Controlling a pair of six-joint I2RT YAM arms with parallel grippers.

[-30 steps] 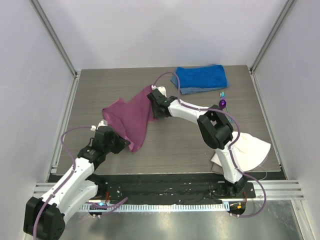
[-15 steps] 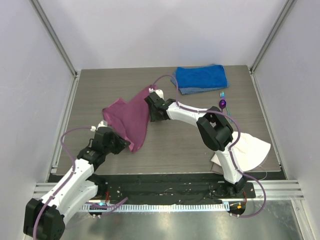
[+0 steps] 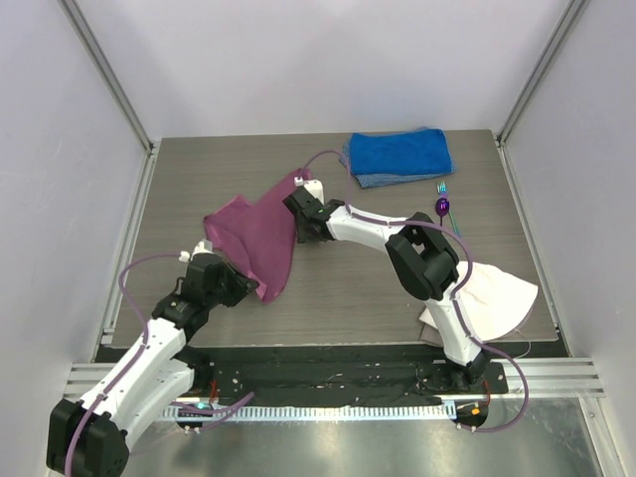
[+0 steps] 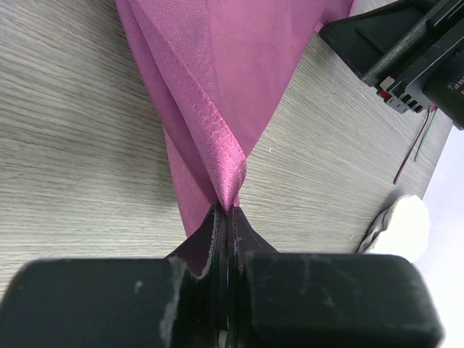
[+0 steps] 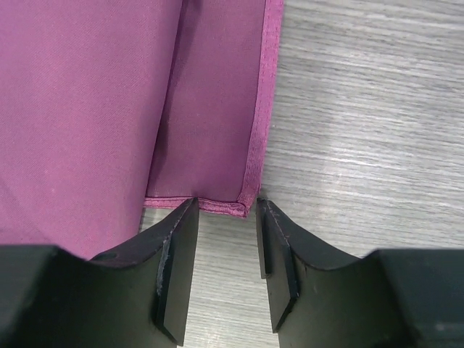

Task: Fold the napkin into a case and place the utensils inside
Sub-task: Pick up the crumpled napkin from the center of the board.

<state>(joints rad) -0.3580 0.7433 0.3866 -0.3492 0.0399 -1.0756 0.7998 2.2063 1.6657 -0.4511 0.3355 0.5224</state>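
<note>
Left gripper (image 4: 226,217) is clamped tight on the near corner of the napkin (image 3: 260,234), with the fabric bunched into a ridge between its fingers. The napkin lies partly folded on the table (more wonky triangle than case). Right gripper (image 5: 226,217) sits at the napkin's right-hand hemmed corner, fingers apart, hem right at their tips, nothing pinched. The blue towel (image 3: 399,154) is beyond the napkin's far right. The purple spoon (image 3: 443,206) and teal fork (image 3: 444,187) lie well right of the napkin.
</note>
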